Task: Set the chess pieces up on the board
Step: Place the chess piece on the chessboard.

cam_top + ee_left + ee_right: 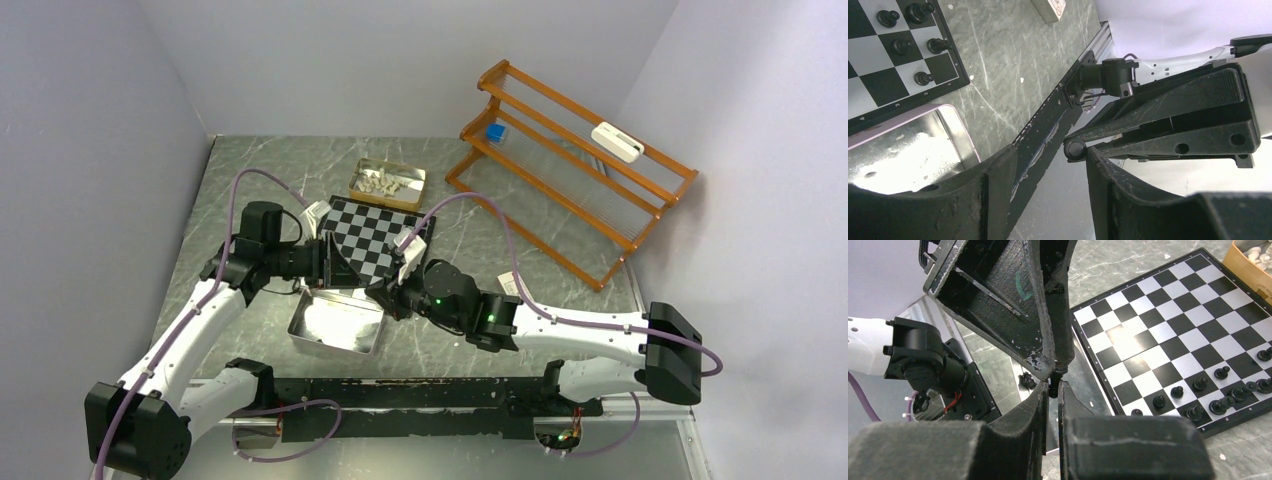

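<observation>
The chequered board (375, 235) lies mid-table and shows in the right wrist view (1173, 325). Several black pieces (1220, 372) stand along its near edge, and also show in the left wrist view (923, 77). My right gripper (1053, 387) is shut on one small black piece (1053, 390) and holds it over the silver tray beside the board's corner. My left gripper (1050, 152) is open, tip to tip with the right gripper (380, 291). The held piece (1075, 149) touches one of its fingertips (1094, 155). Cream-white pieces (385, 181) lie in a brown tin.
A silver tray (335, 325) sits in front of the board. The brown tin (352, 186) stands behind the board. An orange wire rack (575, 160) fills the back right. The two arms crowd the board's near corner.
</observation>
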